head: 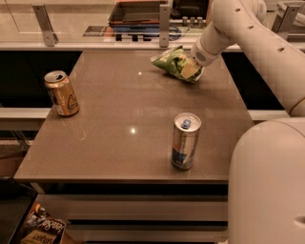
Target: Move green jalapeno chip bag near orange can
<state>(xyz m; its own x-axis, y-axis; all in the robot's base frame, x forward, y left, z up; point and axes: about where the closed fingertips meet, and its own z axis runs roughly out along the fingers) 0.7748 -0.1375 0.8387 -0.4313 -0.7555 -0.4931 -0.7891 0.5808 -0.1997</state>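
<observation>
The green jalapeno chip bag (173, 62) is at the far right of the brown table, crumpled, light green with white edges. My gripper (192, 69) is at the bag's right end and shut on it, with the white arm reaching in from the upper right. The bag seems slightly lifted or tilted at the table's far edge. The orange can (61, 93) stands upright at the table's left edge, golden with a silver top and a pale triangular mark, far from the bag.
A tall slim silver-and-blue can (185, 141) stands near the table's front right. The brown table (124, 133) ends at a front edge below. A glass rail and a tray (138, 12) lie behind. A snack package (40, 228) lies on the floor lower left.
</observation>
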